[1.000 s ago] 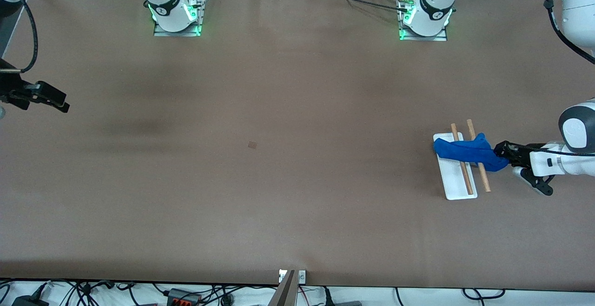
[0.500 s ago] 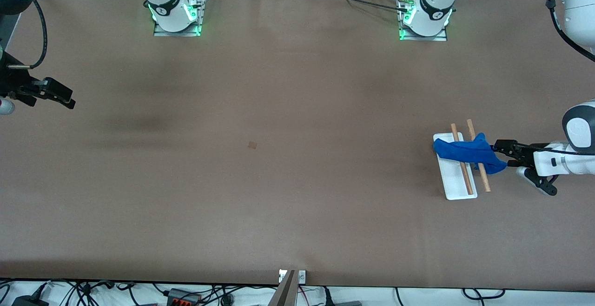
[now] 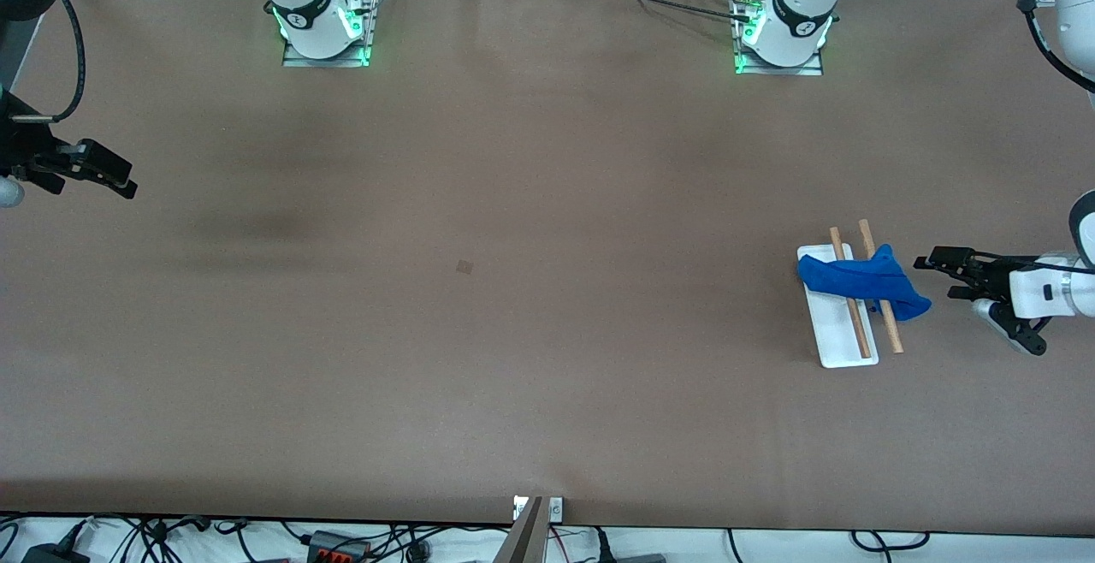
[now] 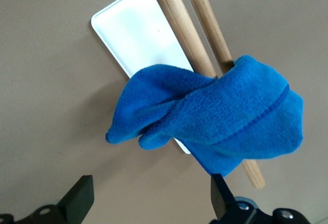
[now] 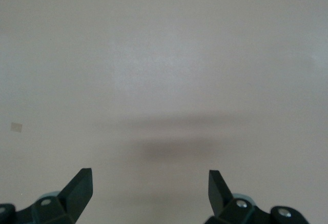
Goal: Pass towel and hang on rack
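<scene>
The blue towel (image 3: pixel 860 282) lies draped across both wooden rods of the rack (image 3: pixel 892 336), one end hanging over the rack's white base (image 3: pixel 843 345). My left gripper (image 3: pixel 938 275) hovers open just off the towel's end on the left arm's side, not touching it. In the left wrist view the towel (image 4: pixel 220 116) is bunched over the rods (image 4: pixel 177 19) above the base (image 4: pixel 138 34), and the left gripper (image 4: pixel 151 185) holds nothing. My right gripper (image 3: pixel 127 185) waits open and empty over the right arm's end of the table; in its own view the right gripper (image 5: pixel 148 180) frames only bare table.
The brown table (image 3: pixel 513 332) spreads wide between the two grippers, with a small square mark (image 3: pixel 464 267) near its middle. The arm bases (image 3: pixel 325 28) stand along the edge farthest from the front camera. Cables run along the near edge.
My left gripper opened, let go of the towel and drew back toward the left arm's end of the table. The towel stayed on the rods. The right gripper stayed at about the same height.
</scene>
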